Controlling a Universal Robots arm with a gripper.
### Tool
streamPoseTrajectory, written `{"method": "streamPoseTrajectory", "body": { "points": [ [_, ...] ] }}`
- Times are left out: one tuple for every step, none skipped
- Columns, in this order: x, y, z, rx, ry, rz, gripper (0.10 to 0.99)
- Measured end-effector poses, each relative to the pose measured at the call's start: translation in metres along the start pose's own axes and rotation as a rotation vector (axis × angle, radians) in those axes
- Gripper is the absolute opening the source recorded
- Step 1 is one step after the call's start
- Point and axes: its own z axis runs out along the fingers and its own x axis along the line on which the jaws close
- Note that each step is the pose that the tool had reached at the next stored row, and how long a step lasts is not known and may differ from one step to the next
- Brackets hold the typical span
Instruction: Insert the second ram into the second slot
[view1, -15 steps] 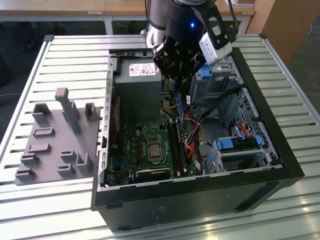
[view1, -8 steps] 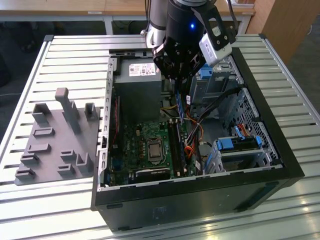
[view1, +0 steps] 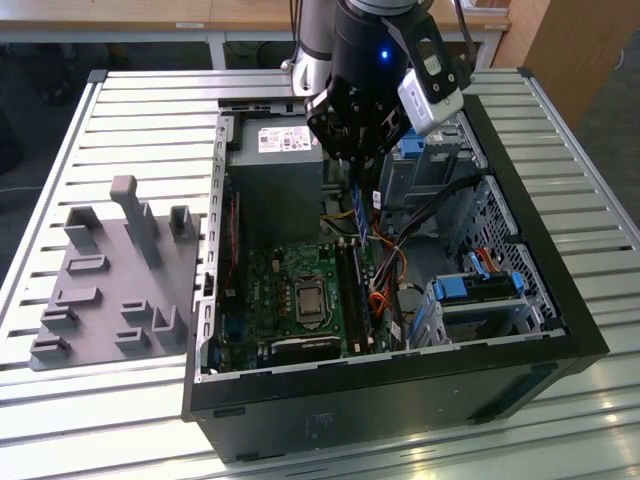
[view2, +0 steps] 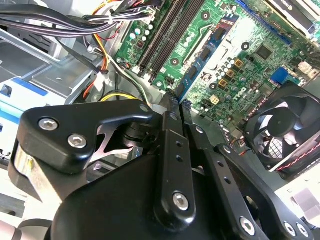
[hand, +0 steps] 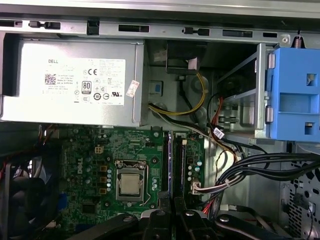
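One stick of memory was in play when I looked: the second ram (view2: 206, 56), thin and blue, hung edge-down inside the open computer case (view1: 400, 380). The gripper (view2: 176, 105) had its two fingers pressed together on the stick's upper edge, pinching it. In the second wrist view the board ran away from the fingertips toward the motherboard (hand: 100, 150).

From where I stood, the arm hovered over the middle of the case, just beside the grey power supply (hand: 70, 80). The stick pointed down at the pair of long black memory slots (hand: 165, 160). In the first wrist view its thin edge ran lengthwise along those slots, so I judged the lining-up largely done.

The seating itself was not. The gripper sat high, about level with the case's rim, and the slots lay well below it on the board. I could not tell whether the stick's lower edge had reached a slot, nor whether the neighbouring slot already held a module.

The grey parts tray (view1: 110, 280) on the slatted table (view1: 150, 100) lay apart from the work, on the exterior view's left.
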Motion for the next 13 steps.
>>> {"method": "streamPoseTrajectory", "body": {
  "points": [
    [0.0000, 0.0000, 0.0002, 0.000, 0.0000, 0.000, 0.137],
    [0.0000, -0.0002, 0.0004, 0.000, 0.0000, 0.000, 0.137],
    [0.0000, -0.0002, 0.0006, 0.000, 0.0000, 0.000, 0.137],
    [0.0000, -0.0003, 0.0008, 0.000, 0.0000, 0.000, 0.137],
    [0.0000, -0.0005, 0.0011, 0.000, 0.0000, 0.000, 0.137],
    [0.0000, -0.0005, 0.0013, 0.000, 0.0000, 0.000, 0.137],
    [0.0000, -0.0006, 0.0015, 0.000, 0.0000, 0.000, 0.137],
    [0.0000, -0.0006, 0.0017, 0.000, 0.0000, 0.000, 0.137],
    [0.0000, -0.0006, 0.0017, 0.000, -0.0001, 0.000, 0.137],
    [0.0000, -0.0006, 0.0019, 0.000, -0.0003, 0.000, 0.137],
    [0.0000, -0.0007, 0.0020, 0.000, -0.0007, 0.000, 0.137],
    [-0.0001, -0.0006, 0.0022, 0.000, -0.0010, 0.000, 0.137],
    [-0.0001, -0.0006, 0.0024, 0.001, -0.0012, 0.000, 0.137]
  ]
}}
